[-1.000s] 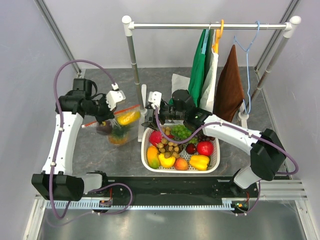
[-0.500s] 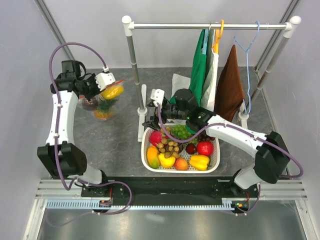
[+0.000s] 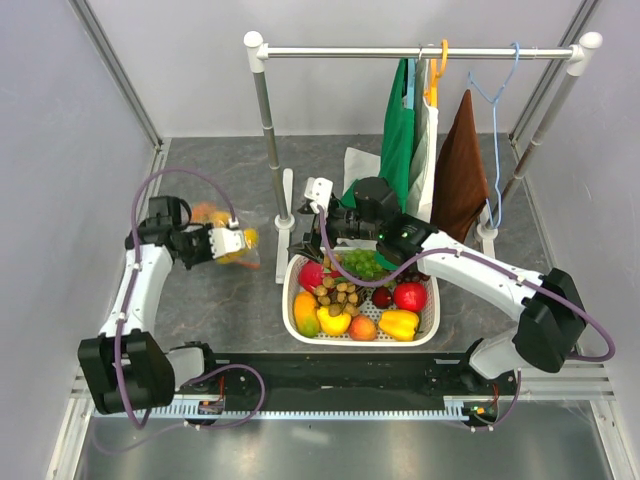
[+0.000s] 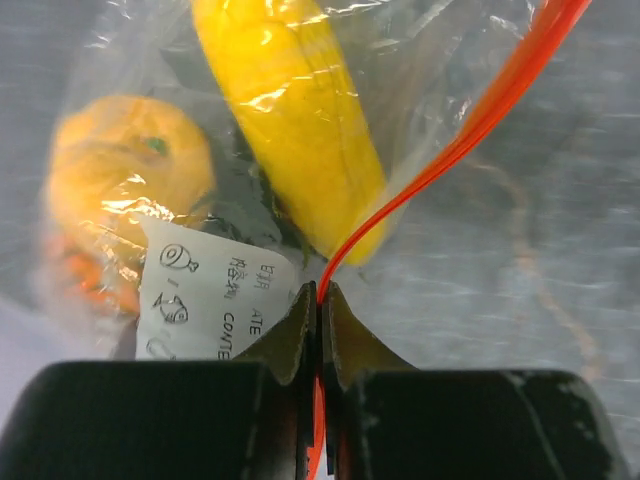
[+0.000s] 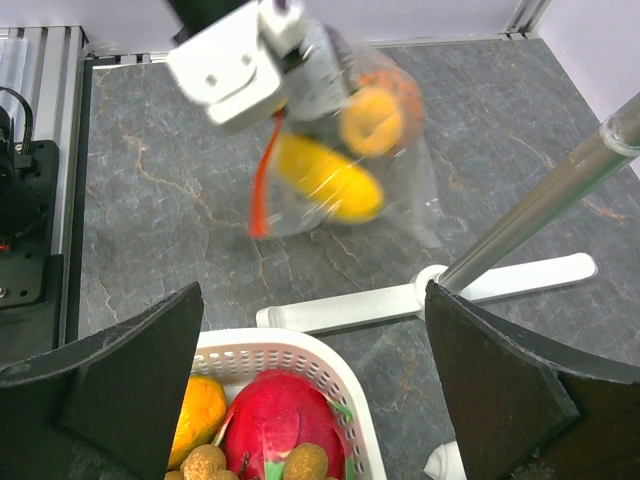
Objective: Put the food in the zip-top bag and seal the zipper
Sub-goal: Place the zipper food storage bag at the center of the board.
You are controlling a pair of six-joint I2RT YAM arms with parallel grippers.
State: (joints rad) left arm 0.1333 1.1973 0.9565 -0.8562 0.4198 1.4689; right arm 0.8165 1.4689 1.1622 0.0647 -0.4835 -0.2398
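Left wrist view: our left gripper point(image 4: 320, 300) pinches the orange-red zipper strip point(image 4: 440, 153) of the clear plastic bag point(image 4: 430, 60); our right gripper point(image 5: 312, 295) has its jaws spread wide.

The only print that can be read stands on the white label point(image 4: 213, 300) of the zip-top bag point(image 4: 430, 100), at 8 o'clock in the left wrist view. Running sideways, it shows the letters "ATE" and, on the next line, "CONTE", cut off at the label's lower edge. Beside them are two small fish-like signs and a few characters too small to read.
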